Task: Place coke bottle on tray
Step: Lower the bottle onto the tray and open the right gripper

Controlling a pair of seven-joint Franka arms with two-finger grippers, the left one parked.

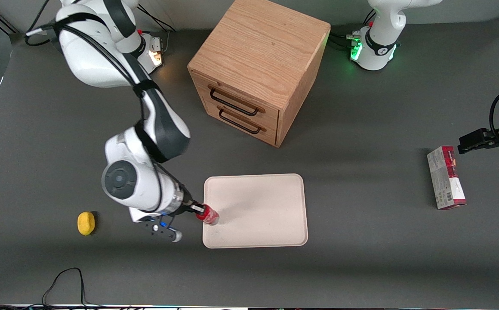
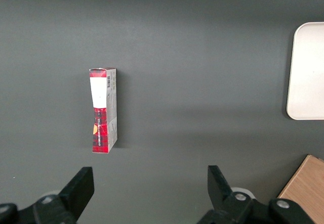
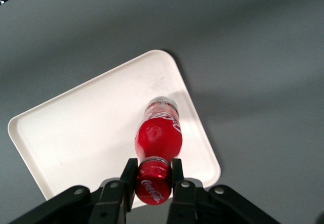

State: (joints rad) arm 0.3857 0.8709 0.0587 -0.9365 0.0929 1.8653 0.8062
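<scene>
Two black fingers point(image 3: 128, 176) of the gripper point(image 3: 152, 176) pinch the coke bottle point(image 3: 157, 135) by its red cap, closed tight around the neck. The bottle hangs directly below the gripper, over the edge strip of the cream tray point(image 3: 76, 133) closest to the working arm; whether its clear base touches the tray cannot be told. With so little tray margin beneath it, an early release or any tilt could topple the narrow bottle over the low rim onto the dark surface point(image 1: 361, 258).
</scene>
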